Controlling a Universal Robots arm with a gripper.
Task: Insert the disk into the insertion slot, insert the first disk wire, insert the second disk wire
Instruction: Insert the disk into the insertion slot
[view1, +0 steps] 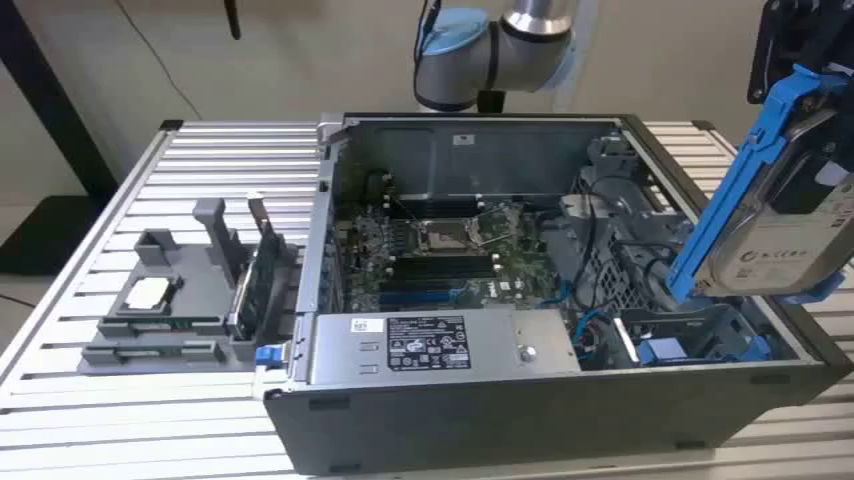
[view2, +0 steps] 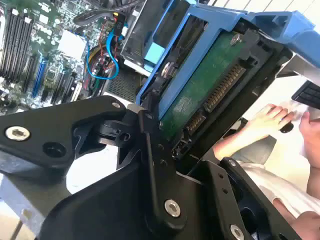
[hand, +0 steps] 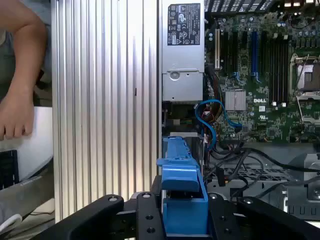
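**Above the open computer case (view1: 534, 410): disk (view1: 787, 225) gripped, not inserted**

Gripper (hand: 183, 202) jaws were clenched on the disk's blue carrier, holding it tilted above the case end nearest the worktop (view1: 200, 160) edge on the exterior view's right. Blue bay (view1: 694, 345) inside that end sat below it, apart. Power-supply box (view1: 427, 345) lay in the case near that bay. A person's hand (hand: 15, 112) rested off the worktop edge.

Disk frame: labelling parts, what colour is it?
The frame is bright blue, clearest in the exterior view.

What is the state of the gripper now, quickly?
Gripper: closed, holding the disk.
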